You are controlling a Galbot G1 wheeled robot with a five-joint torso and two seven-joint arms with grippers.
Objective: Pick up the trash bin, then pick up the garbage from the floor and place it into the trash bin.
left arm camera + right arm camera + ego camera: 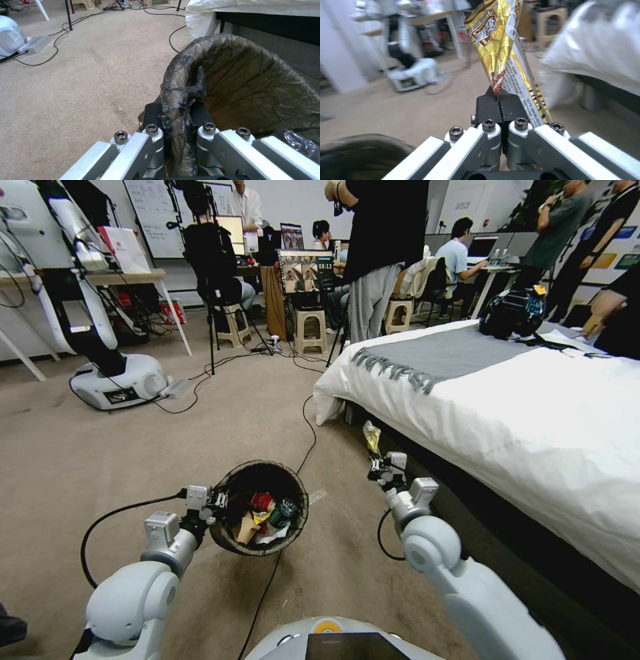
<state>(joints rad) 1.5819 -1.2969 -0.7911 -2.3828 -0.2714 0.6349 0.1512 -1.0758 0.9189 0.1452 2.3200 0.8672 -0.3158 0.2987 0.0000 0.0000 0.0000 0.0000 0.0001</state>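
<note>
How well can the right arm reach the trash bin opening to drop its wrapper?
Probably yes. The right gripper, jaws shut on the gold wrapper, is higher than the trash bin held by the left gripper, with open air between.

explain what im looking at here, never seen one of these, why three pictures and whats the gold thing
This is a wheeled robot with two arms, seen through its own three cameras. The big picture comes from a camera on its head, looking down past both white arms at a carpeted floor, with a bed on its right. The other two come from cameras on each wrist, looking along the fingers.

The left gripper is shut on the rim of the bin, pinching the dark bag liner folded over it, as the left wrist picture shows up close. Inside the bin lies litter already collected: a red wrapper, a green-labelled bottle, some cardboard.

The gold thing is a snack wrapper, one piece of the garbage. The right gripper is shut on its end, holding it up beside the bed.
</note>
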